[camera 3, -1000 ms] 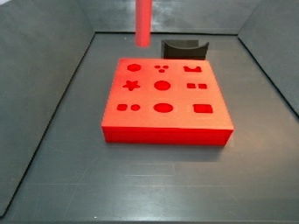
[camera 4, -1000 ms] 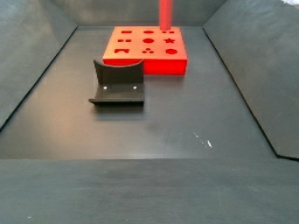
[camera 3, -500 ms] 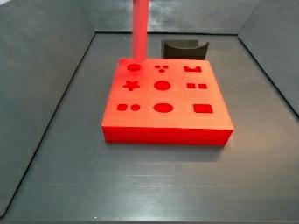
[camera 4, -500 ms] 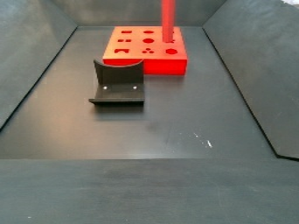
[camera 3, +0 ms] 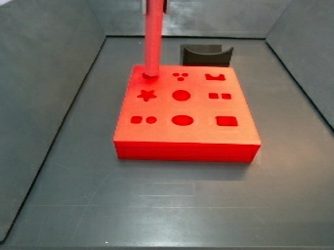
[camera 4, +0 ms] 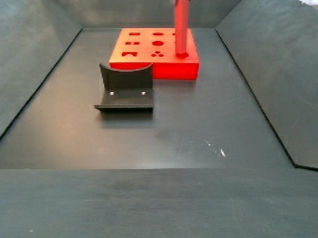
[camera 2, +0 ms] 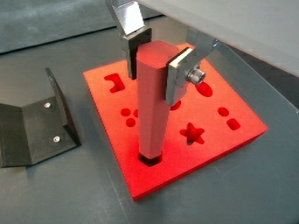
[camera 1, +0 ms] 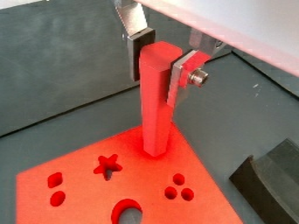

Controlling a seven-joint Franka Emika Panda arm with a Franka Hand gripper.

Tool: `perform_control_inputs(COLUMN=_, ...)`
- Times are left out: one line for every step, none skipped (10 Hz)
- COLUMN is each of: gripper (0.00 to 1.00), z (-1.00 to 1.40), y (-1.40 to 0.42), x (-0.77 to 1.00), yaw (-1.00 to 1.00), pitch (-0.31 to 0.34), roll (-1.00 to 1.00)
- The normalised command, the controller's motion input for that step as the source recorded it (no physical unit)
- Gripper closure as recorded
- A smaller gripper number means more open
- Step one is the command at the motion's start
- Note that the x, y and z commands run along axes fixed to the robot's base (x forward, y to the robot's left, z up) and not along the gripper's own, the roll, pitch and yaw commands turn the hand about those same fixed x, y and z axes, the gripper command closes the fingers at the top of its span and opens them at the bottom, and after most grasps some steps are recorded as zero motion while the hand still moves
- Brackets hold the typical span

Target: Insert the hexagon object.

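Observation:
My gripper (camera 1: 162, 66) is shut on the top of the hexagon object (camera 1: 156, 114), a long slim red rod held upright; both wrist views show this (camera 2: 159, 68). The rod's lower end is just above a corner hole of the wide red block (camera 2: 205, 149) with shaped holes. In both side views the rod shows (camera 3: 151, 39) (camera 4: 181, 28), coming down from the frame's top edge towards the block (camera 3: 183, 146) (camera 4: 155, 71); only the gripper's fingertips show beside it at that edge.
The fixture, a dark L-shaped bracket (camera 4: 125, 88), stands on the dark floor beside the block (camera 3: 205, 54) and shows in both wrist views (camera 2: 35, 127) (camera 1: 274, 175). Sloped grey walls (camera 3: 53, 127) ring the floor.
The rod has come straight down. One second ago its lower end hung above the block; now it is just above the corner hole.

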Motion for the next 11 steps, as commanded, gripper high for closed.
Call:
perform_control_inputs(gripper=1.0, z=-0.22, y=0.0, x=0.0, yaw=0.03, pitch=0.0, roll=0.04)
perform_control_inputs(gripper=1.0, z=-0.21, y=0.0, x=0.0, yaw=0.02, pitch=0.0, roll=0.04)
perform_control_inputs(gripper=1.0, z=-0.21, y=0.0, x=0.0, yaw=0.03, pitch=0.0, roll=0.05)
perform_control_inputs(gripper=1.0, z=-0.21, y=0.03, x=0.0, yaw=0.06, pitch=0.0, roll=0.08)
perform_control_inputs(gripper=1.0, z=-0.18, y=0.2, x=0.04, yaw=0.07, pitch=0.0, roll=0.1)
perform_control_inputs(gripper=1.0, z=-0.14, y=0.29, x=0.09, yaw=0.05, pitch=0.0, roll=0.08)
perform_control_inputs(gripper=1.0, z=-0.11, y=0.03, x=0.0, yaw=0.0, pitch=0.0, roll=0.06)
perform_control_inputs(gripper=1.0, z=-0.05, y=-0.02, x=-0.03, yaw=0.0, pitch=0.0, roll=0.05)
perform_control_inputs(gripper=1.0, z=-0.02, y=0.0, x=0.0, yaw=0.0, pitch=0.0, roll=0.05)
perform_control_inputs(gripper=1.0, z=-0.25, y=-0.03, x=-0.06, yaw=0.0, pitch=-0.066, roll=0.11)
perform_control_inputs(gripper=1.0, z=-0.51, y=0.0, x=-0.12, yaw=0.0, pitch=-0.226, roll=0.09)
